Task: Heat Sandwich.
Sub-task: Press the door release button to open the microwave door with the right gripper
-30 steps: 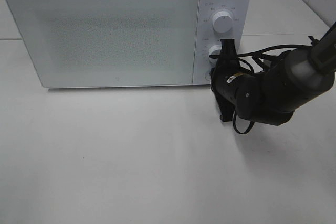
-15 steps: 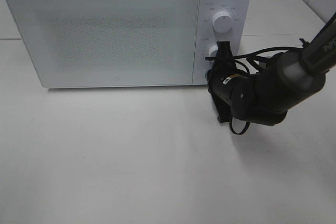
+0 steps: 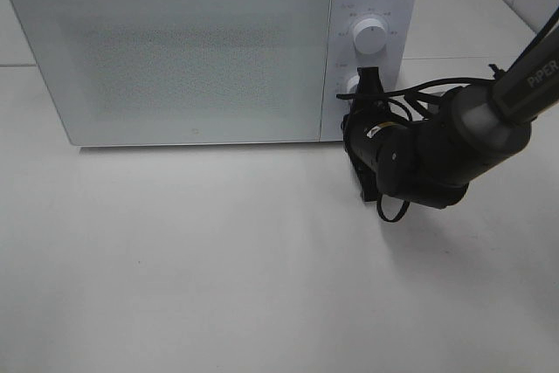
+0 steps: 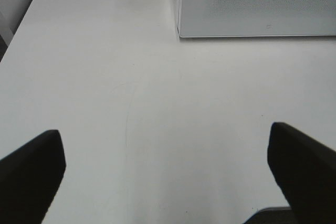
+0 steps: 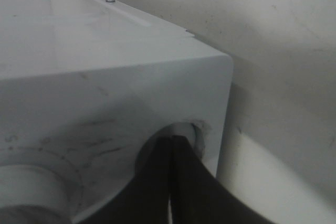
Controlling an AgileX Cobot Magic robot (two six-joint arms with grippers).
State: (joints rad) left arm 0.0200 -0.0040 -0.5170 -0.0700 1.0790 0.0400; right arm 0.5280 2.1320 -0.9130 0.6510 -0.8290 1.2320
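Note:
The sandwich is out of view in every frame. The white microwave [image 3: 192,50] stands at the back of the table with its door shut. My right gripper [image 3: 351,121] is shut with nothing in it. It points at the control panel [image 3: 371,6], below the lower knob [image 3: 354,85]. In the right wrist view the closed gripper [image 5: 171,139] touches a round recessed button [image 5: 184,129] near the panel's corner, beside a knob [image 5: 26,184]. My left gripper [image 4: 165,132] is open above bare table, and its fingers [image 4: 31,171] hold nothing. It does not show in the high view.
The upper knob [image 3: 370,38] sits above the right gripper. Black cables [image 3: 428,93] loop over the right arm [image 3: 472,137]. The white table [image 3: 218,259] runs out in front of the microwave. In the left wrist view the microwave's lower front corner [image 4: 181,30] is far ahead.
The right arm has edged a little left, closer to the microwave's control panel. Its gripper stays shut. The microwave has not moved.

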